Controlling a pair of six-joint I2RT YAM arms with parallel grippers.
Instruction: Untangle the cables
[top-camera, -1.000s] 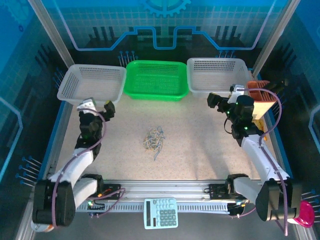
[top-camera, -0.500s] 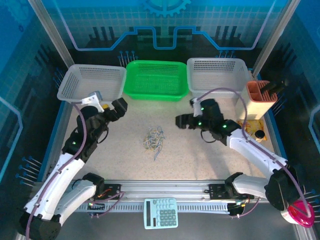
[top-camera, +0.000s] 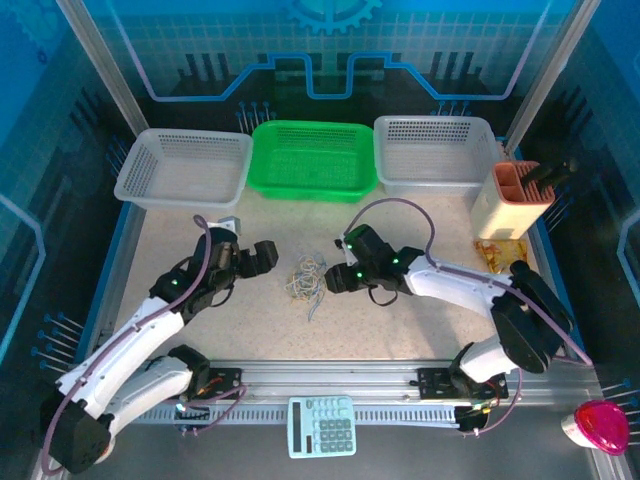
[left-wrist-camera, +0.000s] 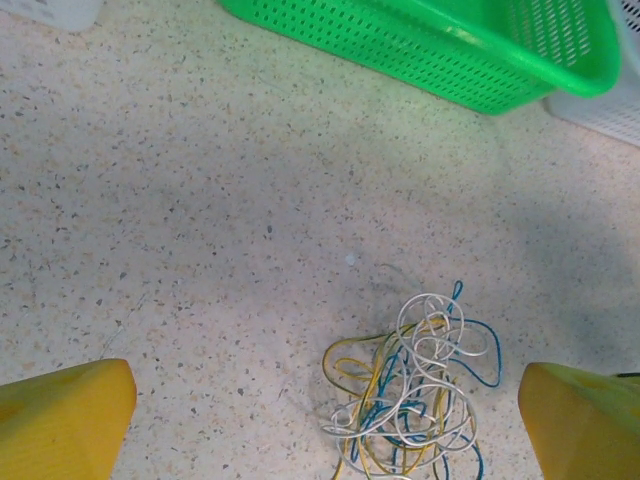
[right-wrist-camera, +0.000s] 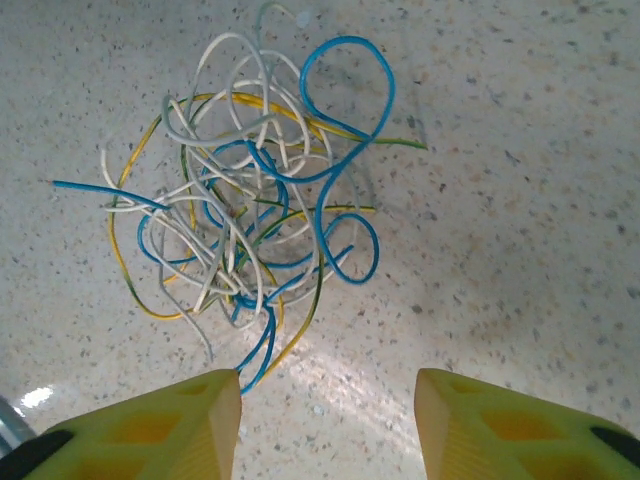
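Item: cables (top-camera: 306, 277), one tangled clump, lying mid-bench (top-camera: 400, 335) betw. both pincers. R pincer (right-wrist-camera: 325, 400) sitting nearer, clump just ahead of its tips; jaws standing part-open, holding nothing. L pincer (left-wrist-camera: 322, 425) gaping wide, empty.

No text, brand or number can be read. The calculator (top-camera: 322, 426), on the rail well behind the right end effector, has keys, but their signs are too small to tell. The back wall (top-camera: 200, 40), far ahead, carries a gear drawing (top-camera: 330, 12) without letters.
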